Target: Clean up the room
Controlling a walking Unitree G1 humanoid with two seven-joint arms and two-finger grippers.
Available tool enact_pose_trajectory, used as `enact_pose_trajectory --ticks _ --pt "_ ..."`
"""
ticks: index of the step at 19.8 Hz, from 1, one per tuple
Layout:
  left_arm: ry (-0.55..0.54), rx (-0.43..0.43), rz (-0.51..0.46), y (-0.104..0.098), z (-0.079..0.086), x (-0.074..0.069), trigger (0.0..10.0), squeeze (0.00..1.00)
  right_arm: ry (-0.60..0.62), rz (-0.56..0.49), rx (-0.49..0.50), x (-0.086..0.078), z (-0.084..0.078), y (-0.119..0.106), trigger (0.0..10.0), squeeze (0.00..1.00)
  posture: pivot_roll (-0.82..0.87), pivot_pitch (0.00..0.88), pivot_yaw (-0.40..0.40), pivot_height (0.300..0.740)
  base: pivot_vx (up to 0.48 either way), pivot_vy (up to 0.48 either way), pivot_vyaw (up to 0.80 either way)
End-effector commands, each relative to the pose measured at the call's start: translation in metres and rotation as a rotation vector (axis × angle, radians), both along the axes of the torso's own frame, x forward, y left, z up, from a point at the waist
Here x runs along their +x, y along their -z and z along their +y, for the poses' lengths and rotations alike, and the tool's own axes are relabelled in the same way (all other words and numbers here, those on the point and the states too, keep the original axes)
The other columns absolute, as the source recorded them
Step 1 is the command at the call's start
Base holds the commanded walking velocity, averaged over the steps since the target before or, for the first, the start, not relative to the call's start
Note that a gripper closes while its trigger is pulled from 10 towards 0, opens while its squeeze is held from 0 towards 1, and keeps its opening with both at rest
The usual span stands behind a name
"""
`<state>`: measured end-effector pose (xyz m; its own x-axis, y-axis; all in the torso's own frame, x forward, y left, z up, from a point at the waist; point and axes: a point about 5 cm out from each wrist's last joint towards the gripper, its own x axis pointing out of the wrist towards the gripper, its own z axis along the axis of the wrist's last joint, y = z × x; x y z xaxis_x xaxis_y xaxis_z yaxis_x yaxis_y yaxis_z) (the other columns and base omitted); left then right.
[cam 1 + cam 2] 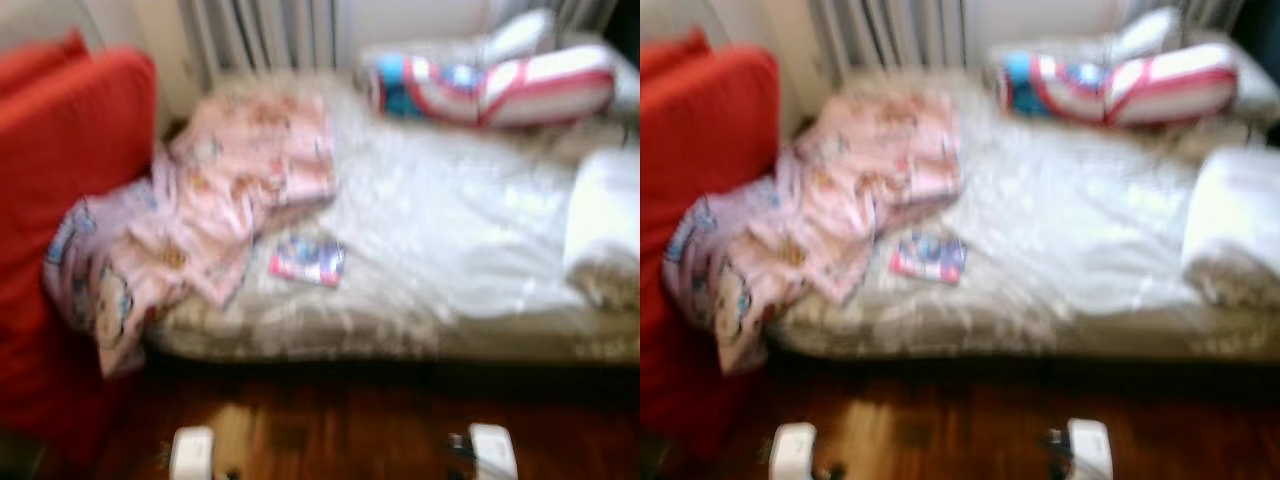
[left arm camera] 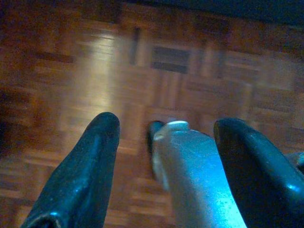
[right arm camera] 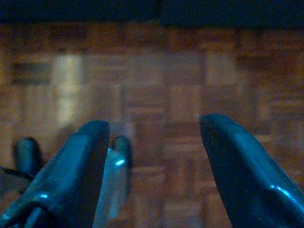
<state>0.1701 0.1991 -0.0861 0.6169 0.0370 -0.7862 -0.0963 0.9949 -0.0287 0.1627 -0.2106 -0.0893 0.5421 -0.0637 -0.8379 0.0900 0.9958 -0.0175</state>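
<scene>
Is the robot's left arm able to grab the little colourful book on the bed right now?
Probably not yet. The left gripper hangs low, open, pointing at the wooden floor, while the little book lies up on the bed, beside the pink blanket. Nothing covers the book.

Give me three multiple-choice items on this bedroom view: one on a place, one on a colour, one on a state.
1. Where does the small booklet lie?
A. on the mattress beside the pink blanket
B. on the floor
C. on the red cushion

2. What colour is the cushion left of the mattress?
A. green
B. red
C. black

3. How do both pincers stand?
A. shut on cloth
B. open, above parquet
C. holding the booklet

Key: 1 A, it rests by the pink blanket. 2 B, plainly red. 3 B, the left pincer and right pincer show spread fingers over the parquet floor.
</scene>
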Motion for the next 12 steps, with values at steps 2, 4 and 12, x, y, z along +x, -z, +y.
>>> enact_pose_trajectory --ticks 2,4,12 --pt "-0.015 0.022 0.019 0.0014 0.0105 -0.0072 10.0 0.00 -0.002 -0.011 0.017 0.0028 0.0068 -0.0001 10.0 0.00 0.00 0.070 -0.012 0.740 0.000 -0.401 0.00" --pt "-0.015 0.021 0.017 0.0013 0.0105 -0.0069 10.0 0.00 0.003 -0.017 0.020 0.0031 0.0071 -0.0002 10.0 0.00 0.00 0.071 -0.012 0.740 0.000 -0.403 0.00" --pt "-0.015 0.027 0.020 0.0010 0.0130 -0.0071 10.0 0.00 0.008 -0.021 0.021 0.0038 0.0077 -0.0005 10.0 0.00 0.00 0.073 -0.011 0.740 0.000 -0.401 0.00"
